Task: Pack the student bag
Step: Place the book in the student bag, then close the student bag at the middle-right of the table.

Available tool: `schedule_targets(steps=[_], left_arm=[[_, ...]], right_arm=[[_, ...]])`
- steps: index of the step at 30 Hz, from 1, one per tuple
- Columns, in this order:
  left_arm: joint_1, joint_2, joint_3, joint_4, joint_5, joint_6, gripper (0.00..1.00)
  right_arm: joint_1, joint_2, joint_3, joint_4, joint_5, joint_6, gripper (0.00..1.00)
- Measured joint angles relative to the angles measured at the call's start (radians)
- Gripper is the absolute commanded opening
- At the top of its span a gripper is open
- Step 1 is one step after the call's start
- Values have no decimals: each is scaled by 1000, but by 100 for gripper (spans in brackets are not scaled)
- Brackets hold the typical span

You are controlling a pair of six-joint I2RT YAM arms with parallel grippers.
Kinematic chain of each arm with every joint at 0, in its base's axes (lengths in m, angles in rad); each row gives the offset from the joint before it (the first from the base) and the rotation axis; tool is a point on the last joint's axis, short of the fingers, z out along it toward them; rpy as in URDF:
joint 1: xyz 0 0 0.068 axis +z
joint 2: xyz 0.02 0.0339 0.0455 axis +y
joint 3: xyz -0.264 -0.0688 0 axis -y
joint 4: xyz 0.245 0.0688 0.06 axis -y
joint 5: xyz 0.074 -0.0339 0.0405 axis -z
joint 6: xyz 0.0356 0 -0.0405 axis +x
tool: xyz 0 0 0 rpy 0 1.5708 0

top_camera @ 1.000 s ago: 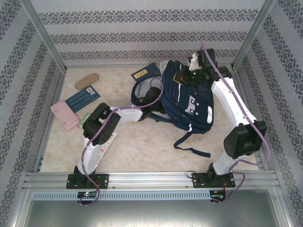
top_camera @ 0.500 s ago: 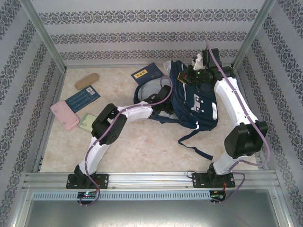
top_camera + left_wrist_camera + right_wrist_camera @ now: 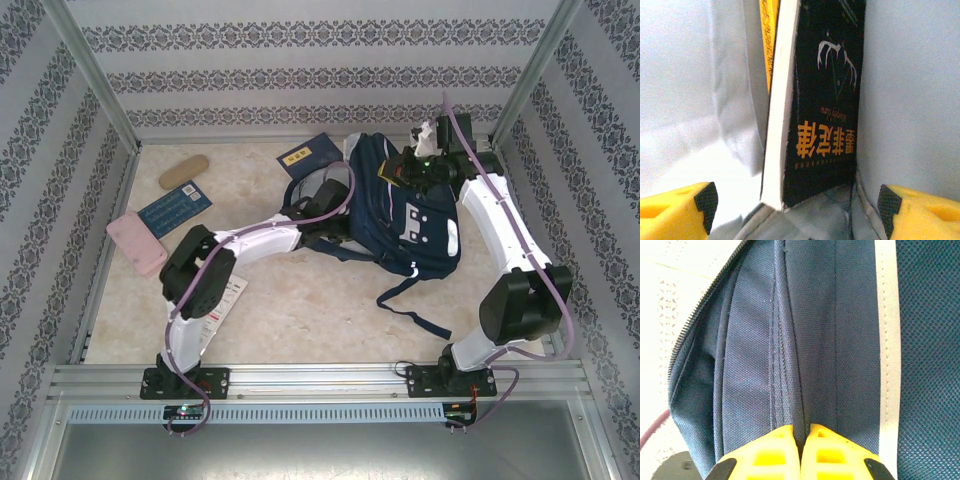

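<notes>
The student bag (image 3: 415, 225) lies at the upper centre-right of the top view, on the table (image 3: 300, 310), with its mouth turned toward frame left. The right gripper (image 3: 801, 440) is clamped tight on a raised seam fold (image 3: 790, 340) of navy fabric near the bag's top edge and holds the opening up. The left gripper (image 3: 797, 201) is inside the bag with its jaws standing wide, gripping nothing. A black book (image 3: 827, 100) with orange lettering stands upright ahead of it against the pale lining (image 3: 910, 75), clear of both fingertips. Assessment: the bag is soft, limp cloth that will sag unless supported. It is likely moderately heavy once loaded, not fragile, and its weave is not slippery. Best purchase is on stitched seams, the zip edge or the straps, where the layers are thick; flat panels would likely bunch. A blue booklet (image 3: 303, 155) at upper centre and a pink case (image 3: 137, 243) at left lie outside the bag.
</notes>
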State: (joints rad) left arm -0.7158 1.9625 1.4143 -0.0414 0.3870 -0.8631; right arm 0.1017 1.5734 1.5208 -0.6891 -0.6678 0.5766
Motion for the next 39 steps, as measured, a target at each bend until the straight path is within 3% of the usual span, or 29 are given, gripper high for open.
schedule_targets(steps=[8, 13, 16, 18, 21, 23, 24, 30, 39], left_arm=[[80, -231, -170, -77, -41, 34, 87], [167, -346, -191, -147, -69, 79, 84], [218, -364, -186, -165, -74, 106, 76], [245, -346, -167, -185, -75, 127, 62], [271, -273, -97, -211, -81, 156, 32], [285, -196, -29, -216, -82, 169, 7], [290, -160, 3, -218, -83, 171, 0], [343, 113, 238, -219, -81, 162, 0], [403, 497, 675, -198, -48, 37, 3]], right_arm=[[-6, -39, -82, -28, 12, -126, 0], [-6, -69, -182, -24, 49, -193, 2], [-6, -73, -237, -22, 71, -214, 4], [-6, -73, -273, -15, 88, -218, 8], [3, -72, -306, -1, 118, -218, 7], [22, -71, -314, 11, 139, -217, 4], [32, -71, -315, 15, 150, -216, 4], [95, -43, -315, 39, 213, -210, 2], [167, 5, -315, 53, 279, -207, 4]])
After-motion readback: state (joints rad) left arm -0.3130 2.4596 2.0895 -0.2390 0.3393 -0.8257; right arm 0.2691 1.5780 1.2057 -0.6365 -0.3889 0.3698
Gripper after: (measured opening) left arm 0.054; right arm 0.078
